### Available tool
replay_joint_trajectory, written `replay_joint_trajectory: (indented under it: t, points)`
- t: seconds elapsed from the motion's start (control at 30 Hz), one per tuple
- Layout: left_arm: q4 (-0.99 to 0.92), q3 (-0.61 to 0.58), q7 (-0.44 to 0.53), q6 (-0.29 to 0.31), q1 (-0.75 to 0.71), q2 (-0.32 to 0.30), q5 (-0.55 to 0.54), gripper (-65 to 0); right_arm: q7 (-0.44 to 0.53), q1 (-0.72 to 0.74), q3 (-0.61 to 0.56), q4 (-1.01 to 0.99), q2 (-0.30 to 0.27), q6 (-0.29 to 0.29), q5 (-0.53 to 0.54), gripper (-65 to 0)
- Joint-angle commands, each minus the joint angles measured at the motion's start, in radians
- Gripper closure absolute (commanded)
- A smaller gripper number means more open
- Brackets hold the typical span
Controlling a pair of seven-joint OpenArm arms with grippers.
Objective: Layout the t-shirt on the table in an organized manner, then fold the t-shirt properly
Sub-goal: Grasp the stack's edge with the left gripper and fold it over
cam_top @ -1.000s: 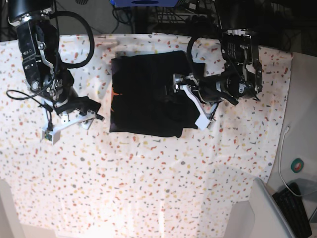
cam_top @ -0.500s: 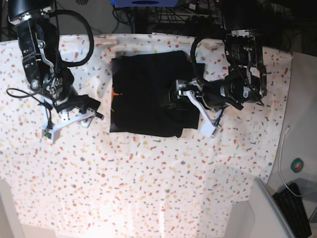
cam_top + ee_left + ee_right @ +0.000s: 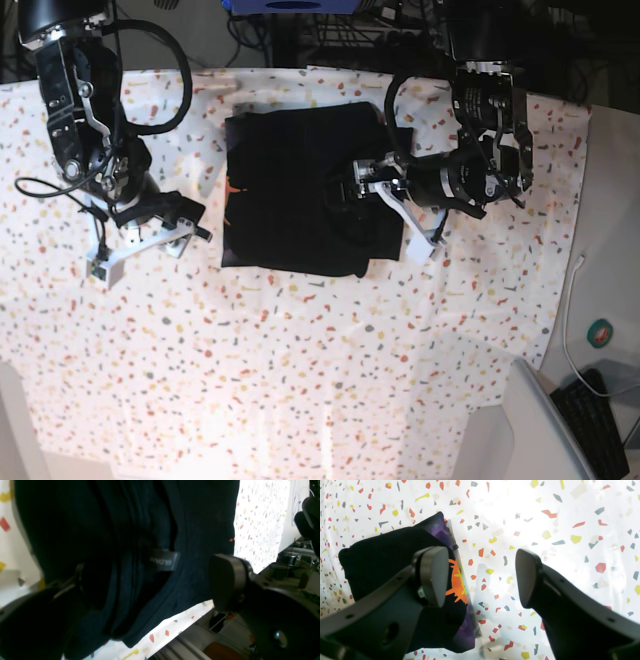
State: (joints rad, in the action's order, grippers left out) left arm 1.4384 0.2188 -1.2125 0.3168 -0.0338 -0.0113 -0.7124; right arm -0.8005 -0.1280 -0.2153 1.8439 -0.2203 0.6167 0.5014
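Two arms over the table (image 3: 300, 360), its white cloth flecked red, orange, yellow and grey. T-shirt (image 3: 290, 190) lies folded into a rough black rectangle on the far middle of the cloth, purple-and-orange print showing along its left edge in base view.

Left gripper (image 3: 390, 215), on the right side of base view, sits at the shirt's right edge. Left wrist view: fingers spread, both pads dark against the black fabric. Layered black folds fill the gap between them; small inner label (image 3: 163, 561) shows among the folds. Whether the pads touch fabric cannot be told.

Right gripper (image 3: 140, 240), on the left of base view, hangs above bare cloth just beside the shirt's left edge. Right wrist view: fingers wide apart, nothing between them but speckled cloth; one pad (image 3: 433, 576) overlaps the orange print (image 3: 456, 582) in line of sight.
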Motion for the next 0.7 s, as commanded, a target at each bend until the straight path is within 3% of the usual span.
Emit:
replay_joint_trajectory:
  t: [0.0, 0.17, 0.4, 0.67]
  points:
    - [0.014, -0.003, 0.009, -0.002, 0.012, 0.001, -0.025, -57.8, 0.017, 0.015, 0.006, 0.017, -0.004, -0.004, -0.002, -39.3]
    - [0.009, -0.012, 0.035, -0.002, 0.012, 0.001, -0.023, -57.8, 0.017, 0.015, 0.006, 0.017, -0.004, -0.004, -0.002, -39.3]
    - [0.009, -0.114, 0.096, -0.002, 0.012, -0.003, -0.019, -57.8, 0.017, 0.015, 0.006, 0.017, -0.004, -0.004, -0.002, -39.3]
    - [0.008, -0.115, 0.105, -0.002, 0.012, -0.003, -0.022, -57.8, 0.017, 0.011, 0.006, 0.017, -0.006, -0.004, -0.002, -39.3]
